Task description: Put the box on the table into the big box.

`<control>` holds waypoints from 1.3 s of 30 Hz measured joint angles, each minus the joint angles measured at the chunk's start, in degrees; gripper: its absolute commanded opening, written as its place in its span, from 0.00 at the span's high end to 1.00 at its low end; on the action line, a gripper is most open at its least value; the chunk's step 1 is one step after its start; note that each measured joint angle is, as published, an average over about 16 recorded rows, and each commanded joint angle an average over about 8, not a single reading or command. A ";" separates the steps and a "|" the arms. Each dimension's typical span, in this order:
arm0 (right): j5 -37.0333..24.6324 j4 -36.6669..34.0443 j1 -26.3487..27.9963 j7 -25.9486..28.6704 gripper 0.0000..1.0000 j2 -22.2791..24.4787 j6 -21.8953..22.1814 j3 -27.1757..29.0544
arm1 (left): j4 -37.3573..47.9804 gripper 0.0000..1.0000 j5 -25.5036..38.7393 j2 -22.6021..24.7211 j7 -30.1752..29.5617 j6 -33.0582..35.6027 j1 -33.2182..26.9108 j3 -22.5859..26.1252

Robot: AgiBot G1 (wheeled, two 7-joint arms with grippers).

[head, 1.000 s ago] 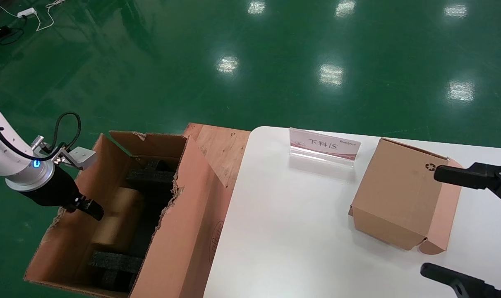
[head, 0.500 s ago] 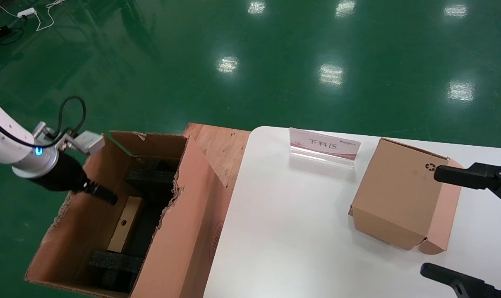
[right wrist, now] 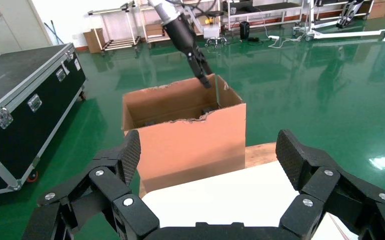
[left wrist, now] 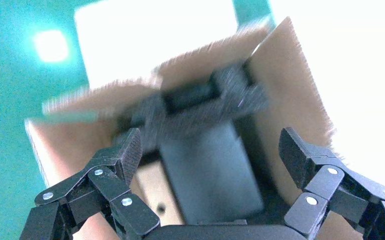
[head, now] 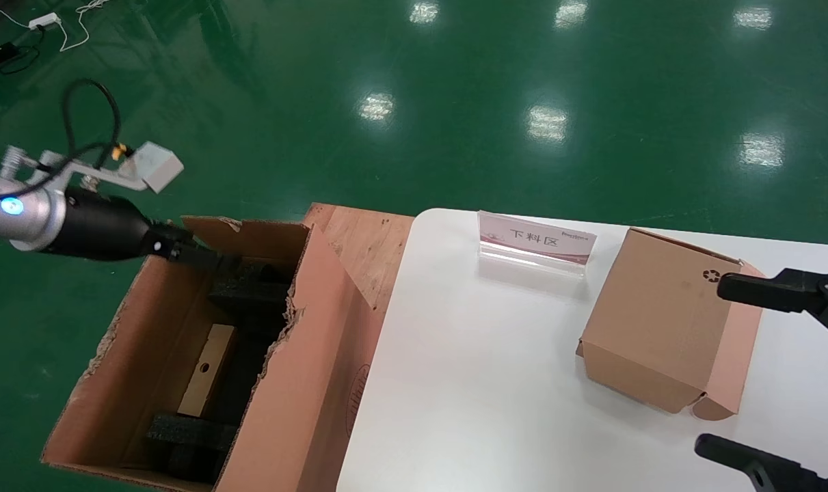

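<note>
The slim, flat brown cardboard box (head: 207, 370) stands on edge inside the very large, ragged-edged brown corrugated carton (head: 304, 383) at the lower left of the head view, between black foam blocks (head: 249, 295). The left gripper (head: 212, 260) hovers above the carton's far rim, jaws spread wide and empty. At the right edge, the right gripper (head: 742, 372) hangs wide open beside a cube-like cardboard box (head: 666, 321) on the white table (head: 468, 369).

White table (head: 468, 383): cube-like carton (head: 666, 321), acrylic sign (head: 535, 240). Wooden stand: big box (head: 202, 355).
</note>
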 measured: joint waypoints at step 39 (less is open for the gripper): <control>0.01 -0.01 -0.01 0.00 0.00 0.01 0.01 0.00 | -5.07 0.00 -6.89 0.30 13.77 5.90 12.62 -21.58</control>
